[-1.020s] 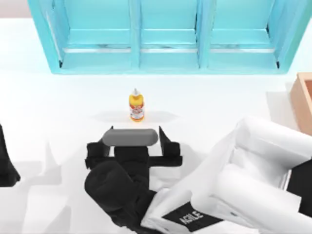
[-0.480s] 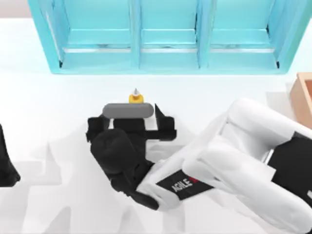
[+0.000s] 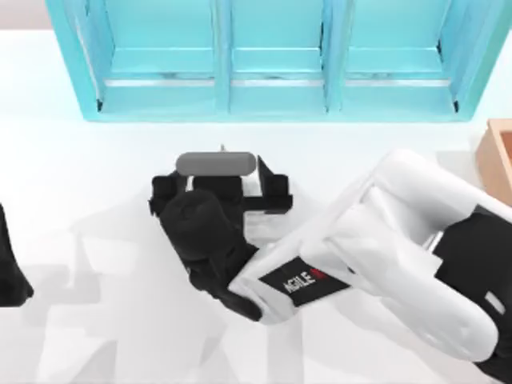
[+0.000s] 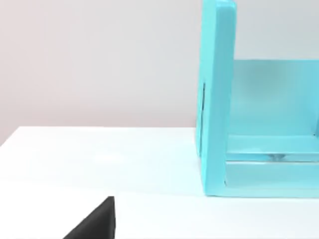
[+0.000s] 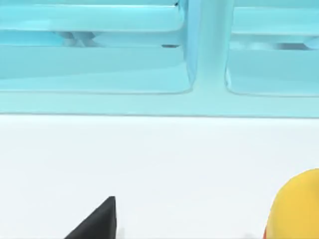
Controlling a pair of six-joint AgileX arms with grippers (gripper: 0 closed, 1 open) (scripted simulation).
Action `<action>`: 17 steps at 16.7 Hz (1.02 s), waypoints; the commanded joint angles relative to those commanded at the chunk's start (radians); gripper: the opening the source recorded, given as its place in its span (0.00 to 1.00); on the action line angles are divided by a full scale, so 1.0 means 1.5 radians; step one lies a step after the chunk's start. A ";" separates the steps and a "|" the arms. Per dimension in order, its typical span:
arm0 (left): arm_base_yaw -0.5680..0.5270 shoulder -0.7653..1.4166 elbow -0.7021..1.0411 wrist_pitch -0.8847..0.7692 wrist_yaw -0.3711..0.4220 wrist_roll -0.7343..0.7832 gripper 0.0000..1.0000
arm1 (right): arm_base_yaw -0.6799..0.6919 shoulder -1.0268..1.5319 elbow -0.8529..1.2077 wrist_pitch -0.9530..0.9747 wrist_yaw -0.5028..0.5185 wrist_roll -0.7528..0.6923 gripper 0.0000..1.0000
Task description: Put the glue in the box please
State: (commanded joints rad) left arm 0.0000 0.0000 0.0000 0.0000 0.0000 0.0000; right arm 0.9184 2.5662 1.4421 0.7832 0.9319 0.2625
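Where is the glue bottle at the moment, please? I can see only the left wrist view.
Observer: In the top view, the glue's white tip peeks out just past the right claw, in front of the middle compartment of the shelf.
Operator: Thank you. Is the claw closed on it?
Observer: No, it is open. In the right wrist view the bottle's yellow body stands apart from one finger, with bare table between them.
Operator: And where is the box?
Observer: The tan box sits at the top view's right edge, well away from the bottle.
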 joint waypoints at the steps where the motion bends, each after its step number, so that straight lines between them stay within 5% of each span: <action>1: 0.000 0.000 0.000 0.000 0.000 0.000 1.00 | 0.000 0.000 0.000 0.000 0.000 0.000 0.85; 12: 0.000 0.000 0.000 0.000 0.000 0.000 1.00 | 0.000 0.000 0.000 0.000 0.000 0.000 0.02; 17: 0.000 0.000 0.000 0.000 0.000 0.000 1.00 | 0.000 0.000 0.000 0.000 0.000 0.000 0.00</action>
State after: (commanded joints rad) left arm 0.0000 0.0000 0.0000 0.0000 0.0000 0.0000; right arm 0.9184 2.5662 1.4421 0.7832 0.9319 0.2625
